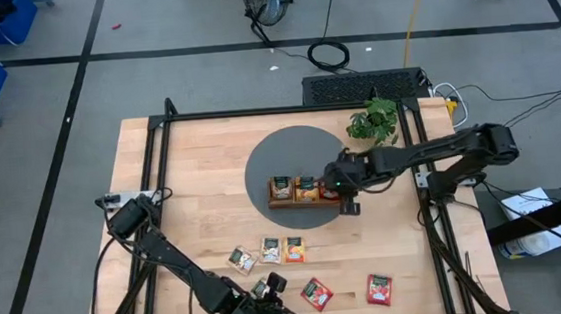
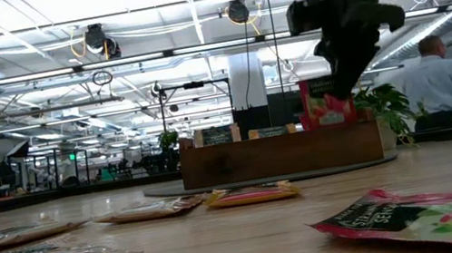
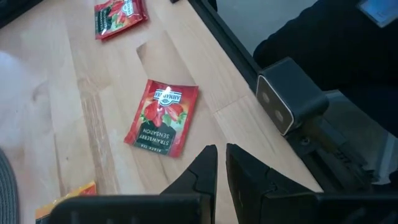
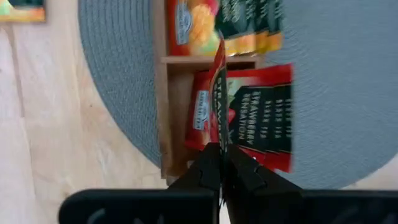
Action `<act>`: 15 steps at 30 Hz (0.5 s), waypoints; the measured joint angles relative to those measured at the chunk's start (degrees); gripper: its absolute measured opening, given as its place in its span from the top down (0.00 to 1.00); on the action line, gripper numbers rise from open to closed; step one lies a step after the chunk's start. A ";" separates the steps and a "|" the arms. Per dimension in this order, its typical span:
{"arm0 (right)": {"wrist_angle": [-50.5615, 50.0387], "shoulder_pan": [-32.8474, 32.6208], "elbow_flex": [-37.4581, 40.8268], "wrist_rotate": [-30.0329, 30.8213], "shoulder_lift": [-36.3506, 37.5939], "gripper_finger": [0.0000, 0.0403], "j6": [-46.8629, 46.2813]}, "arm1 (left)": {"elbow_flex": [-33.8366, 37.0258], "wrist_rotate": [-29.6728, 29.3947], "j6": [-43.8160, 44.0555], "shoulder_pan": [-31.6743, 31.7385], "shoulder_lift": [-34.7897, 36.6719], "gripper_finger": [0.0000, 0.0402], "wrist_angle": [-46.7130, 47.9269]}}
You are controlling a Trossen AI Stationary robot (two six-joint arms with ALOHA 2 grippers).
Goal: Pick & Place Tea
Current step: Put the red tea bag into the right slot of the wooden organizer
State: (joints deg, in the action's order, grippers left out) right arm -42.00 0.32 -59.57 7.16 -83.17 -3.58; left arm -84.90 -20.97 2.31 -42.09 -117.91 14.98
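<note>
The wooden tray (image 1: 302,201) stands on a round grey mat (image 1: 271,158). It has cream tea (image 1: 281,187) in its left compartment and orange tea (image 1: 306,188) in the middle one. My right gripper (image 1: 337,185) is over the tray's right compartment, shut on a red tea sachet (image 2: 324,106). Three cream sachets (image 1: 240,259) (image 1: 270,250), an orange one (image 1: 294,248) and two red ones (image 1: 316,294) (image 1: 378,289) lie flat on the table. My left gripper (image 3: 221,163) hovers near the front edge beside a red sachet (image 3: 160,118), with only a slit between its fingers and nothing in it. My right gripper pinches the red sachet's side edge between its two fingers, coming steeply from above. The sachet stands upright beside the fingers, edge-on in the right wrist view. Its lower end (image 2: 328,120) reaches the rim of the tray's right compartment, where more red (image 4: 261,118) shows.
A small potted plant (image 1: 375,121) stands at the far side behind the tray. A black frame (image 1: 287,109) runs around the table. A person (image 2: 444,81) stands in the room beyond. Bare wood lies left of the mat.
</note>
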 joint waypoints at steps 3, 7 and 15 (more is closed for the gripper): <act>0.13 0.06 0.00 0.06 -2.07 1.00 -0.03 | 0.00 0.00 0.39 -0.02 0.00 0.90 0.00; 0.74 0.15 0.00 0.15 -3.72 1.00 -0.08 | 0.00 -0.07 0.41 0.00 0.00 0.90 -0.02; 3.87 0.15 0.02 0.41 -3.90 1.00 0.05 | -0.01 -0.11 0.59 0.00 0.00 0.90 0.01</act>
State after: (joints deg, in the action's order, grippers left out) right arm -38.12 0.47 -59.55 7.57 -87.07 -3.53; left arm -84.91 -21.08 2.90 -42.09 -117.91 14.99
